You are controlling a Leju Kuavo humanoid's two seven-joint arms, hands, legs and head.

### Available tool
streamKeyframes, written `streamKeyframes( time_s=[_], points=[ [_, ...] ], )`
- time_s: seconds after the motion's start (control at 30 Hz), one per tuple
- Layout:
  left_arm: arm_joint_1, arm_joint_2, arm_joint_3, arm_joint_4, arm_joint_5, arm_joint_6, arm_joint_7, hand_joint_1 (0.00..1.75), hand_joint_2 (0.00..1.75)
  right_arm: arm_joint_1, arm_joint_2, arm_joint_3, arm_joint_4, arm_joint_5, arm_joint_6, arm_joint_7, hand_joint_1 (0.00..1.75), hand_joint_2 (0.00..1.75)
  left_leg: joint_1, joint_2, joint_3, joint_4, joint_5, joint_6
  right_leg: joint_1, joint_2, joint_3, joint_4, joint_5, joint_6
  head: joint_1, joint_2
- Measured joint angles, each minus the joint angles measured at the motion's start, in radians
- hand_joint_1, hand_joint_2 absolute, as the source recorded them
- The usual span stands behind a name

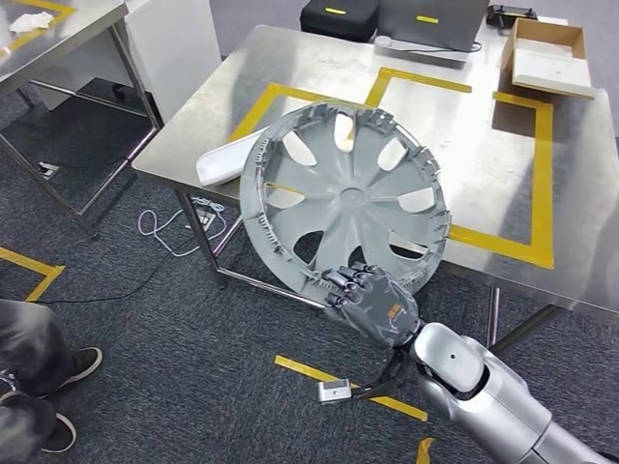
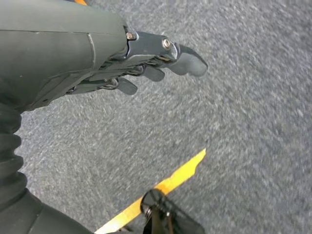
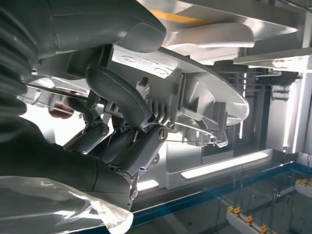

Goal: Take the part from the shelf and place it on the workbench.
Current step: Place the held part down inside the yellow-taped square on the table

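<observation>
One grey wheel cover [image 1: 343, 198] leans tilted over the near edge of the steel counter [image 1: 482, 145], partly above the yellow tape outline [image 1: 542, 174] and partly out over the carpet. The right robot hand [image 1: 368, 300] grips its lower rim, fingers [image 3: 110, 95] curled over the ribbed edge. The left robot hand [image 2: 147, 61] hangs above the grey carpet, holding nothing, fingers spread and nearly straight. Beside the wheel cover lies one white tray [image 1: 226, 159]. Behind it on the counter sit two dark cases [image 1: 339, 17] and one open cardboard box [image 1: 548, 56]. A person's two shoes [image 1: 70, 372] stand on the carpet well away from the wheel cover.
</observation>
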Motion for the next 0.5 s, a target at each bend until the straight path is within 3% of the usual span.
streamKeyframes(
  time_s=[0.07, 0.13, 0.17, 0.2, 0.23, 0.27, 0.33, 0.4, 0.5],
  points=[
    [0.0, 0.0, 0.0, 0.0, 0.0, -0.002, 0.0, 0.0, 1.75, 0.004, 0.0, -0.001, 0.0, 0.005, 0.0, 0.002, 1.75, 1.75, 0.004, 0.0, 0.003, -0.008, 0.004, 0.011, -0.001, 0.002, -0.03, 0.06, -0.039, 0.007, 0.003, 0.0],
    [0.0, -0.001, 0.0, 0.0, 0.0, -0.004, 0.0, 0.0, 1.75, 0.012, 0.0, -0.001, 0.0, 0.009, 0.0, 0.003, 1.75, 1.75, 0.004, 0.0, 0.003, -0.009, 0.003, 0.017, -0.001, 0.004, -0.095, 0.192, -0.1, 0.01, 0.007, 0.0],
    [0.001, -0.002, 0.0, 0.0, -0.001, -0.005, 0.0, 0.0, 1.75, 0.017, 0.0, -0.001, 0.0, 0.01, 0.0, 0.003, 1.75, 1.75, 0.003, 0.0, 0.003, -0.009, 0.002, 0.018, -0.001, 0.004, -0.124, 0.248, -0.117, 0.012, 0.007, 0.0],
    [0.001, -0.003, 0.0, 0.0, -0.002, -0.005, 0.0, 0.0, 1.75, 0.022, 0.0, -0.001, 0.0, 0.011, 0.0, 0.003, 1.75, 1.75, 0.003, -0.001, 0.004, -0.009, 0.002, 0.019, 0.0, 0.005, -0.14, 0.275, -0.117, 0.013, 0.007, 0.0],
    [0.001, -0.003, 0.0, 0.0, -0.003, -0.006, 0.0, 0.0, 1.75, 0.027, 0.0, -0.001, 0.0, 0.013, 0.0, 0.004, 1.75, 1.75, 0.003, -0.001, 0.004, -0.009, 0.001, 0.019, -0.001, 0.005, -0.137, 0.262, -0.097, 0.013, 0.007, 0.0],
    [0.001, -0.004, 0.0, 0.0, -0.004, -0.006, 0.0, 0.0, 1.75, 0.03, 0.0, -0.001, 0.0, 0.014, 0.0, 0.004, 1.75, 1.75, 0.003, -0.003, 0.006, -0.009, 0.001, 0.018, -0.001, 0.004, -0.115, 0.211, -0.062, 0.012, 0.008, 0.0],
    [0.002, -0.004, 0.0, 0.0, -0.007, -0.008, 0.001, 0.0, 1.75, 0.033, -0.001, -0.003, -0.001, 0.017, 0.0, 0.006, 1.75, 1.75, 0.001, -0.004, 0.007, -0.006, -0.002, 0.014, 0.0, 0.005, -0.047, 0.073, -0.001, 0.008, 0.008, 0.0],
    [0.002, -0.005, 0.0, 0.0, -0.009, -0.008, 0.001, 0.0, 1.75, 0.038, -0.001, -0.005, -0.003, 0.019, -0.001, 0.008, 1.75, 1.75, -0.002, -0.005, 0.004, -0.004, -0.003, 0.005, 0.002, 0.006, -0.009, 0.001, 0.015, 0.0, 0.006, 0.0],
    [0.002, -0.005, 0.0, 0.0, -0.009, -0.008, 0.002, 0.0, 1.75, 0.047, -0.001, -0.008, -0.006, 0.02, -0.001, 0.009, 1.75, 1.75, -0.002, -0.005, 0.003, 0.0, -0.006, -0.009, 0.002, 0.008, -0.003, -0.008, 0.015, -0.014, 0.006, 0.0]
  ],
)
